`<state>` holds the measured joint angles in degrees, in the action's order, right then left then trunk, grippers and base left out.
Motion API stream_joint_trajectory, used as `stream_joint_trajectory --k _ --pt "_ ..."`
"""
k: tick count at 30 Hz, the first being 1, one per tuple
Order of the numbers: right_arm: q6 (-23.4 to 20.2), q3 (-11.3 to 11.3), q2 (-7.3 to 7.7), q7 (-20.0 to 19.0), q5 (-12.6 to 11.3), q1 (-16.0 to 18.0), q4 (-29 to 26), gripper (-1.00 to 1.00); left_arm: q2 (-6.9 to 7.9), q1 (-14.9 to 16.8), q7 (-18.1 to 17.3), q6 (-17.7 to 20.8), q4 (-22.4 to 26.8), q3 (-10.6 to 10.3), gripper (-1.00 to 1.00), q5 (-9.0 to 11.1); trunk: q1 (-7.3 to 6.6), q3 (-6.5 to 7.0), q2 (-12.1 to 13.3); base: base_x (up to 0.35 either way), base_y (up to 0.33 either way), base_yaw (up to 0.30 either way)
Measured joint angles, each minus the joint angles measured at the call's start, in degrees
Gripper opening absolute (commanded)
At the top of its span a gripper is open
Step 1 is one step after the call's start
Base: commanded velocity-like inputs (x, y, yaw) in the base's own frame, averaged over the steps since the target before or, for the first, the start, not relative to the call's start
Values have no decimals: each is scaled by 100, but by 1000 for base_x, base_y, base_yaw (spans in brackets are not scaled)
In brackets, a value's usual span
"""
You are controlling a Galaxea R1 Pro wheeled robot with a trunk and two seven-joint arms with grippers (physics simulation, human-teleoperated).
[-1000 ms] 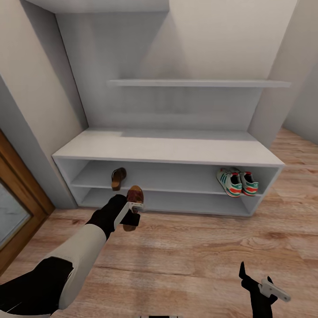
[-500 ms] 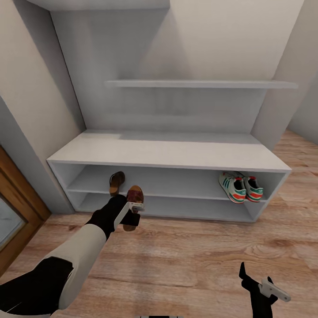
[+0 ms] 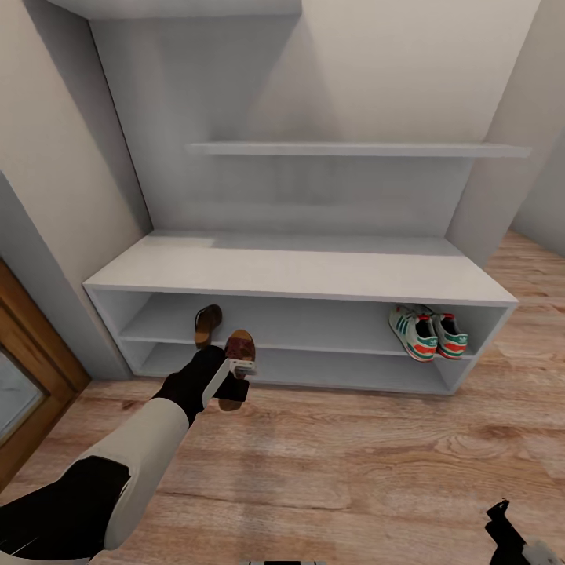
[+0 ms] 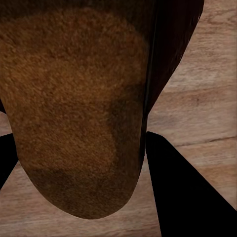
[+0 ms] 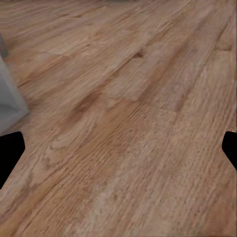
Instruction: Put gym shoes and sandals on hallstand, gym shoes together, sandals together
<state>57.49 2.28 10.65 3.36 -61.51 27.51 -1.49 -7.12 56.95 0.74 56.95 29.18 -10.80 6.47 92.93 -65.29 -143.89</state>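
Note:
The hallstand stands against the wall, straight ahead. One brown sandal lies on its middle shelf at the left. The other sandal hangs just above the corridor floor in front of the rack, and my left gripper is shut on it. Seen from the left wrist, that sandal sits between the dark fingers. The two gym shoes sit side by side at the right end of the middle shelf. My right gripper is low at the right, its tips wide apart over bare planks.
A wood-framed door borders the rack on the left. A long wall shelf hangs above the bench top. The rack's bottom shelf is open. A pale grey corner lies near the right gripper.
The whole view came a little closer to the rack early on. My right arm has dropped toward the lower right corner. The left arm and its sandal have held still.

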Motion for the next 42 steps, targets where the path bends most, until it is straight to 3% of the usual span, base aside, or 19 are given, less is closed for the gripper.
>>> stream_joint_trajectory --k 7,16,32,42 --pt "0 11 15 48 -173 0 0 100 -1 0 -1 0 0 6 -100 14 0 0 0 67 0 0" --pt "-1 12 16 51 -184 0 0 100 -1 0 -1 0 0 9 -100 12 0 0 0 216 0 0" --pt "-1 15 16 51 -186 0 0 100 10 2 -1 0 0 23 -100 17 0 0 0 13 4 0" --pt "-1 16 16 51 -186 0 0 100 17 0 -1 0 0 11 -100 10 0 0 0 37 147 0"
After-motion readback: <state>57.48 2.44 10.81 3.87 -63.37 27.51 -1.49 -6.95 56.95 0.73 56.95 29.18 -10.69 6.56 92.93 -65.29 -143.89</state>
